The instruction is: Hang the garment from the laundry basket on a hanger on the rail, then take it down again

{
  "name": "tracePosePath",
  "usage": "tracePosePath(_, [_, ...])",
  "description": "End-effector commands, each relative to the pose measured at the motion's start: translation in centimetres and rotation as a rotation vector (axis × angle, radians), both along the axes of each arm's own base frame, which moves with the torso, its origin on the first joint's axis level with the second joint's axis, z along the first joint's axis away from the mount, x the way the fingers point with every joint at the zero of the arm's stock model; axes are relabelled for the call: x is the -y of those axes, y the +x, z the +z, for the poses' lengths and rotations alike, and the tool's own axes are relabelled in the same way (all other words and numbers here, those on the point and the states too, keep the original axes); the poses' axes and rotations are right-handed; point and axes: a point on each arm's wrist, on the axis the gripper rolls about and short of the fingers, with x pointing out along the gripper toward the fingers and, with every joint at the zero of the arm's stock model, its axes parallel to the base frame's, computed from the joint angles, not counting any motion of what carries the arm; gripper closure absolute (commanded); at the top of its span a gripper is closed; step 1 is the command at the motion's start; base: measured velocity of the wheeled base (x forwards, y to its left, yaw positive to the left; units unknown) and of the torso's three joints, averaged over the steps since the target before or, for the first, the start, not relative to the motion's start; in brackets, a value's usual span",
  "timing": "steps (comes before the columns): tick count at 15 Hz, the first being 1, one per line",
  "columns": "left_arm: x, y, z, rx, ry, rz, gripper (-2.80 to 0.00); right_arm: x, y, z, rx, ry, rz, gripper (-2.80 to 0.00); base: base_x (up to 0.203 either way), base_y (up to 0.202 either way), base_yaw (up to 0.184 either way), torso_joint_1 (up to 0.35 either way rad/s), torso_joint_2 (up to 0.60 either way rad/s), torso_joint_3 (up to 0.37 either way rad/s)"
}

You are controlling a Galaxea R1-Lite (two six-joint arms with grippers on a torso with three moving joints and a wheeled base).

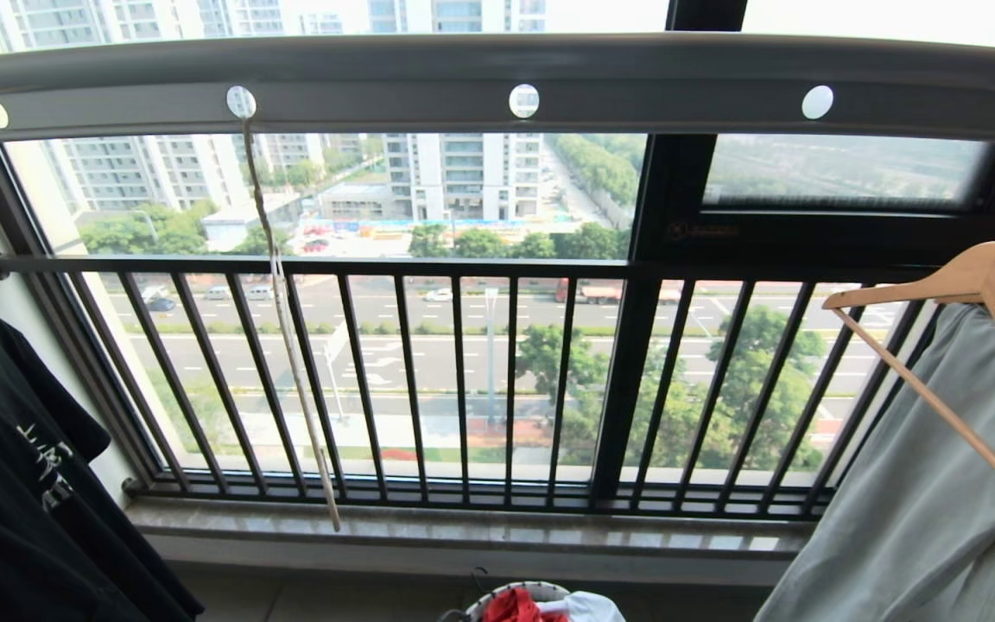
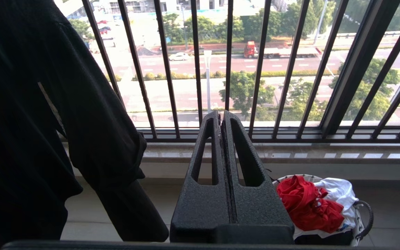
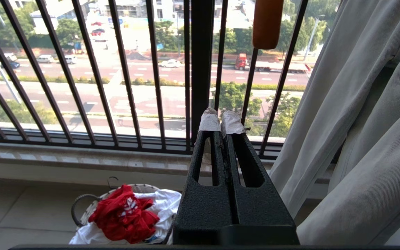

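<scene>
The red garment [image 1: 508, 607] lies crumpled on top of white cloth in the laundry basket [image 1: 541, 589] on the floor below the window. Overhead runs the grey rail [image 1: 636, 86] with round holes. A thin cream hanger [image 1: 286, 320] hangs from one hole, seen edge-on. Neither arm shows in the head view. My left gripper [image 2: 221, 113] is shut and empty, with the garment [image 2: 304, 205] and basket [image 2: 368, 215] low beside it. My right gripper [image 3: 221, 121], its tips wrapped in white tape, is also shut and empty, with the garment [image 3: 123, 215] and basket [image 3: 82, 208] below to its other side.
A black printed T-shirt [image 1: 14, 484] hangs at the left. At the right a pale grey-green garment [image 1: 921, 501] hangs on a wooden hanger [image 1: 972, 285]. A black barred window railing [image 1: 463, 380] and a stone sill [image 1: 463, 527] stand behind the basket.
</scene>
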Motion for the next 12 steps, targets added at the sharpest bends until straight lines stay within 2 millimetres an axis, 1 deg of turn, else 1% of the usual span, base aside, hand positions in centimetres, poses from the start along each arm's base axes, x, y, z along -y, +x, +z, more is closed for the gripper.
tracePosePath(1, [0.0,0.01,0.0,-0.001,0.0,0.001,0.0,0.0,0.0,0.0,0.0,-0.001,-0.001,0.0,0.0,0.0,0.0,0.0,0.0,0.0])
tracePosePath(12, [0.0,0.01,0.0,-0.001,0.0,-0.001,0.0,0.0,0.0,0.0,0.0,-0.001,0.0,0.0,0.0,0.0,0.0,0.0,0.0,0.0])
